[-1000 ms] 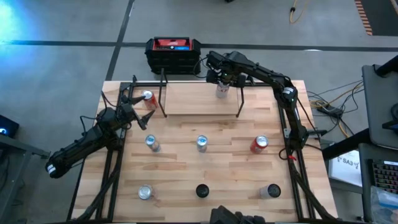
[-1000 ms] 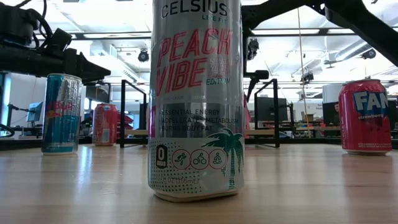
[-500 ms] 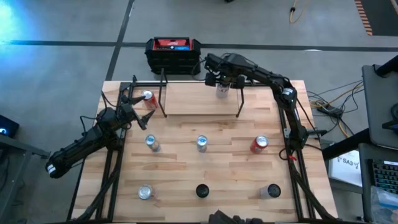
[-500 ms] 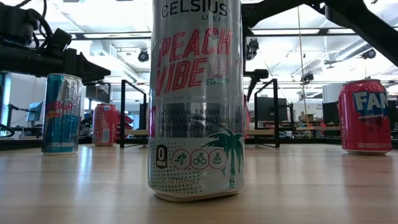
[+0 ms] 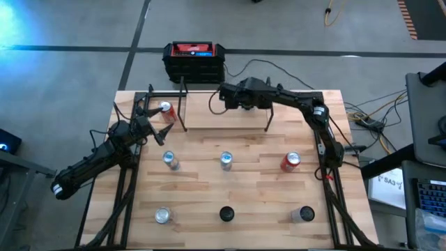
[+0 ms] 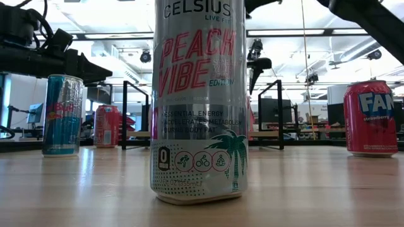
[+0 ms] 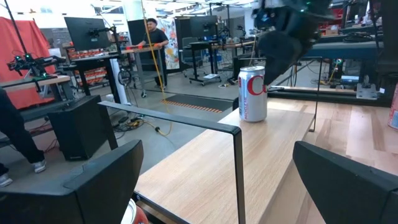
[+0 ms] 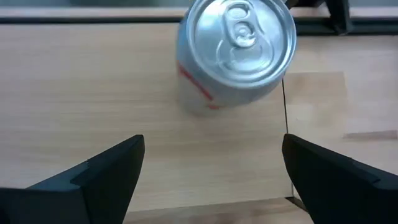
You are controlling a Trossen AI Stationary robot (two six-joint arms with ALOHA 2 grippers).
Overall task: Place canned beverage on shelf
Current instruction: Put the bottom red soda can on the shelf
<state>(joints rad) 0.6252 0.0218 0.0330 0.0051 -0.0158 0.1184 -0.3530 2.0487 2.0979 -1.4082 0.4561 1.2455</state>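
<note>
Standing upright on the shelf (image 5: pixel 209 111), a silver-and-red can (image 8: pixel 233 53) sits released below the right hand (image 8: pixel 211 168), fingers spread.

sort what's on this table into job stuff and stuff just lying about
job: white-and-red drink can, standing on light-wood shelf plank; open right end effector over that plank
lying about: black-and-red box; red fanta can; tall silver celsius can

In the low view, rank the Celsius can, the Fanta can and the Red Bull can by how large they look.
1. Celsius Peach Vibe can: by far the largest, but nearest the camera, so partly an effect of nearness.
2. and 3. Fanta can and Red Bull can: they look alike; not ranked.
</note>
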